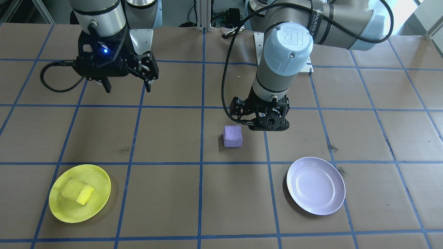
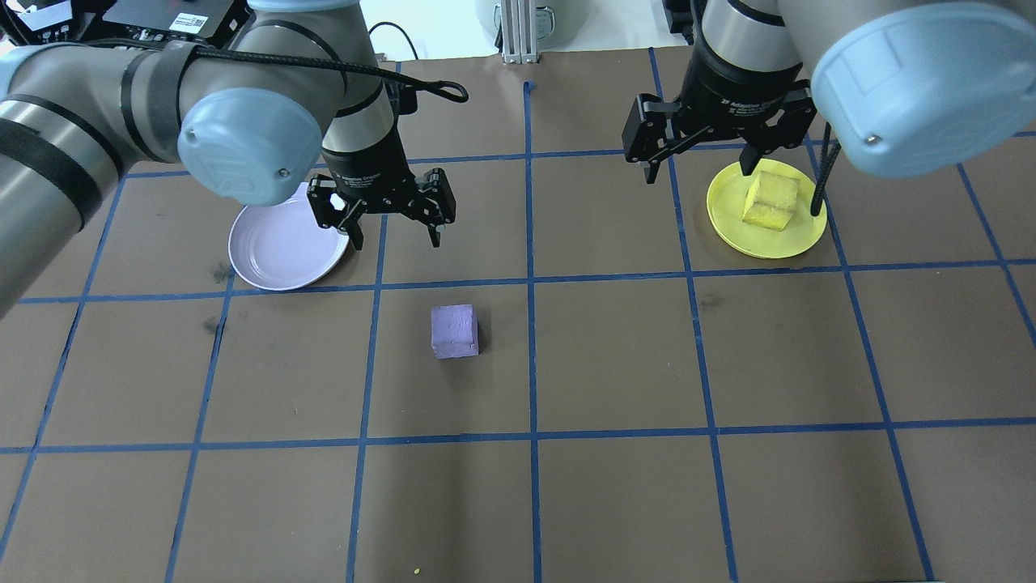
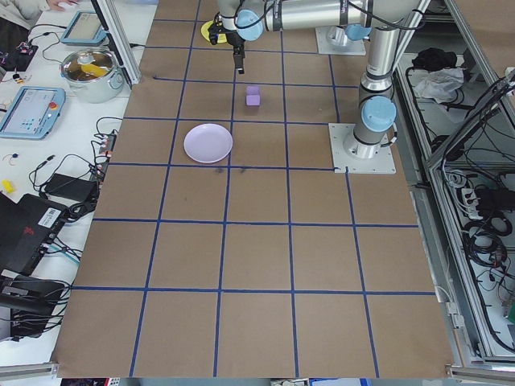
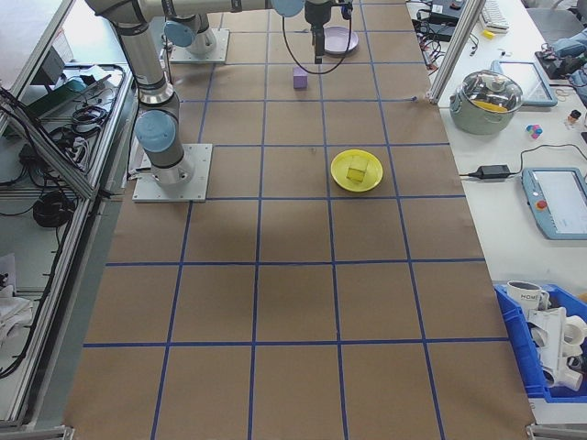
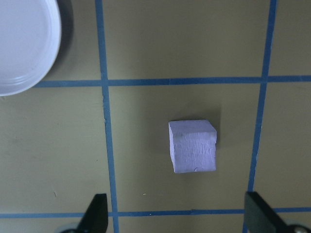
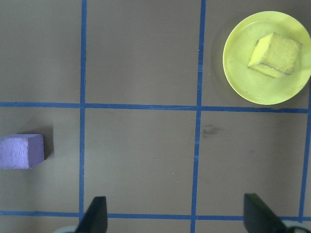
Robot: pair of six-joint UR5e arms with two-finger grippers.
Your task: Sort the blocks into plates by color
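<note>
lavender plate (image 2: 279,247) sits empty at far left of the overhead view, just beside left gripper (image 2: 392,231); that gripper hangs above the table with jaws spread wide, nothing between them; purple block (image 2: 454,330) lies on bare paper near table centre, apart from both plates, below and slightly off to one side of the gripper in the wrist view (image 5: 193,146); risk 1: block is not centred between the fingers there, sits nearer the right-hand one (image 5: 260,213); a straight descent could land a fingertip on the block's top or nudge it sideways; risk 2: block looks like soft foam; a hard squeeze may deform it and let it spring out on release; risk 3: plate is shallow, rim low; a drop from height could bounce the cube out; further right, yellow block (image 2: 771,200) already rests in yellow plate (image 2: 732,231), so that half looks done; right gripper (image 2: 700,166) hovers empty, jaws apart, near that plate; low swing could clip the rim or the cube
</note>
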